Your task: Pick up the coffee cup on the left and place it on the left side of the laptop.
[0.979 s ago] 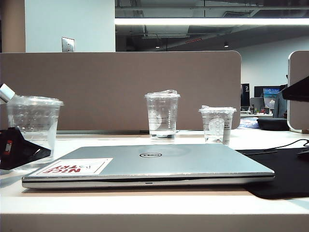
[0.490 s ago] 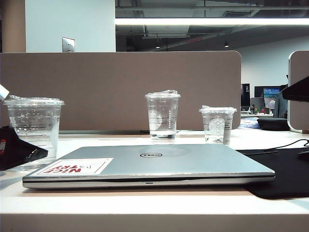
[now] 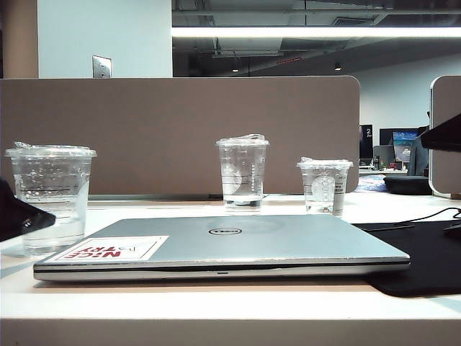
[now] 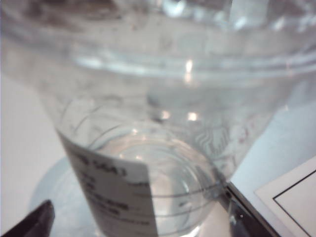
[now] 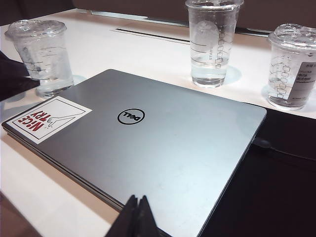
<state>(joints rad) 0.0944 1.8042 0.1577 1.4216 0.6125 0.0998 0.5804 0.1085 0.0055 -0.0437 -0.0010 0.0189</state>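
Note:
The coffee cup (image 3: pixel 50 198), clear with a flat lid and ring lines, stands upright on the white table just left of the laptop (image 3: pixel 238 241), beside its "NICE TRY" sticker corner. The right wrist view shows the cup (image 5: pixel 42 57) and the silver Dell laptop (image 5: pixel 163 143) the same way. My left gripper (image 3: pixel 25 216) is open at the far left edge, its dark fingers to the side of the cup and apart from it. In the left wrist view the cup (image 4: pixel 148 123) fills the picture, with both fingertips (image 4: pixel 32 222) showing. My right gripper (image 5: pixel 138 217) is shut and empty over the laptop's near edge.
A taller clear cup (image 3: pixel 242 173) and a short logo cup (image 3: pixel 324 186) stand behind the laptop. A black mat (image 3: pixel 425 252) with a cable lies to its right. A brown partition (image 3: pixel 180 130) closes the back of the table.
My left gripper has drawn back toward the left edge, off the cup's side, still open. The cup now stands free, level and upright. The right arm has not moved.

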